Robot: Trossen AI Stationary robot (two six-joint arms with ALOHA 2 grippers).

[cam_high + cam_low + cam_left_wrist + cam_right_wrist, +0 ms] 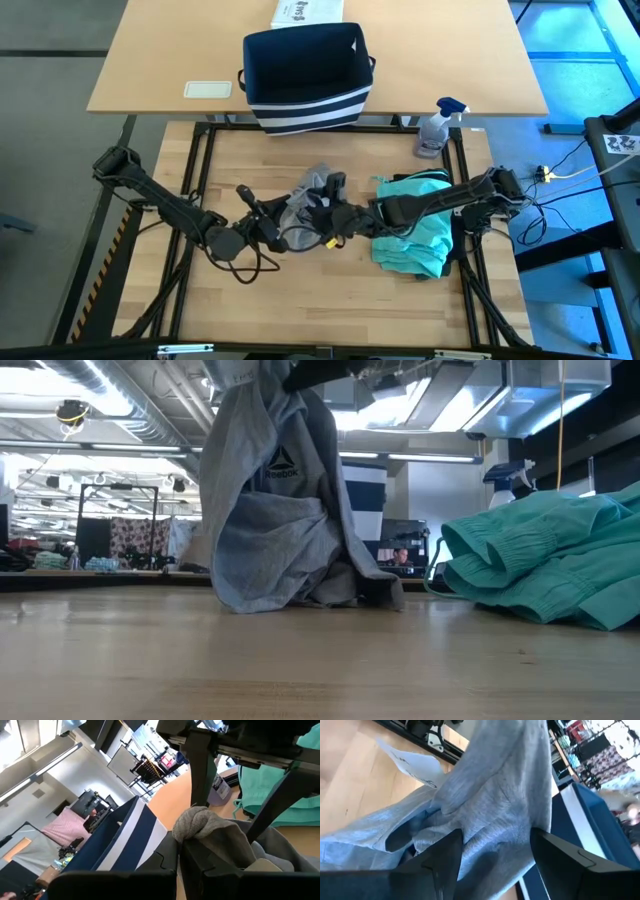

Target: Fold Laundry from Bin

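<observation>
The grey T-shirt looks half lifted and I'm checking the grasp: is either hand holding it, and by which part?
The left hand is shut on a bunched fold of the grey T-shirt, holding it up. The right hand is open beside it.

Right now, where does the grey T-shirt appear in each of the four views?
High view: grey T-shirt at table centre, between both grippers.
Low view: hanging from above, left of centre, its lower part resting on the table.
Left wrist view: bunched clump between the fingers.
Right wrist view: fills the middle.
Shared landmark: the striped bin.
</observation>
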